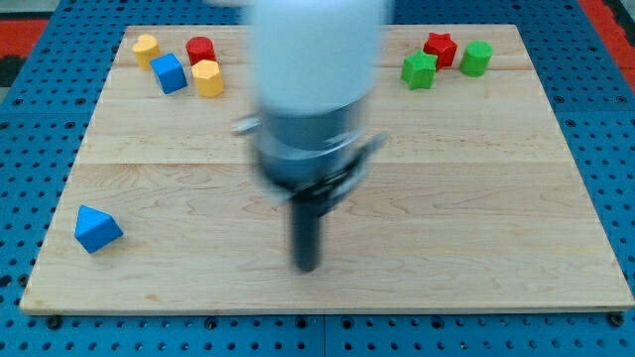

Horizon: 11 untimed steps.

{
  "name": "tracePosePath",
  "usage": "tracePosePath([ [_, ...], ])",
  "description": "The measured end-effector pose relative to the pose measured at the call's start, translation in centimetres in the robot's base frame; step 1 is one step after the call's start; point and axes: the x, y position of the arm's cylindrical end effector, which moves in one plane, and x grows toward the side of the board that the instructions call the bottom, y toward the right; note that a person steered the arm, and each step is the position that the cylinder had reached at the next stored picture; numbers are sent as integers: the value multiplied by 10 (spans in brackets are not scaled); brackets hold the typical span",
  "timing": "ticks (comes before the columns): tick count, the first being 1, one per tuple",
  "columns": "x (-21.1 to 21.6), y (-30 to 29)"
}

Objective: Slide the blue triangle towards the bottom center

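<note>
The blue triangle (97, 229) lies near the board's bottom left corner. My tip (309, 268) rests on the board near the bottom centre, far to the right of the blue triangle and apart from it. The arm's blurred white and grey body rises above the tip toward the view's top.
At the top left sit a yellow round block (146, 47), a blue cube (170, 73), a red cylinder (200, 50) and a yellow hexagonal block (208, 78). At the top right sit a green block (419, 70), a red star-like block (440, 48) and a green cylinder (476, 59). The wooden board (496, 218) lies on a blue surface.
</note>
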Motion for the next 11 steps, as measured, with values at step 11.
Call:
tracePosePath([
  [11, -32, 3],
])
